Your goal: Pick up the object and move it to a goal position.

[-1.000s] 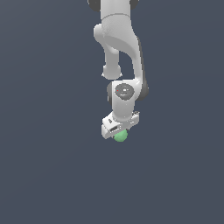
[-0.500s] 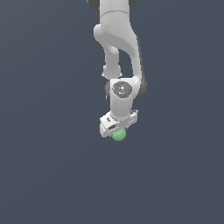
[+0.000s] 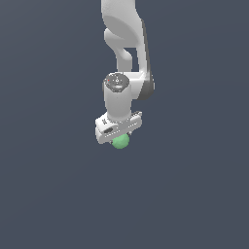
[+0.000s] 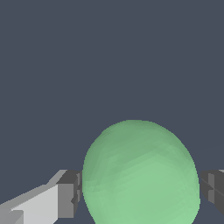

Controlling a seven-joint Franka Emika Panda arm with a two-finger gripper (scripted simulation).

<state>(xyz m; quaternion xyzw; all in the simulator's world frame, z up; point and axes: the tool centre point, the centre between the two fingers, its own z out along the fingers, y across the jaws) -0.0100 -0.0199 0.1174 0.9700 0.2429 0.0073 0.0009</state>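
The light-green ball [image 3: 120, 141] shows just below the white gripper [image 3: 119, 138] in the exterior view, partly hidden by the gripper body. In the wrist view the ball [image 4: 140, 175] fills the space between the two grey fingertips [image 4: 72, 194], which press against its sides. The gripper is shut on the ball. The arm hangs down from the top of the exterior view, and the ball is held against a plain dark grey background.
Only the plain dark grey surface [image 3: 48, 194] shows around the arm. No other objects or edges are visible.
The arm and the held ball have moved slightly upward in the exterior view. The grip on the ball is unchanged.
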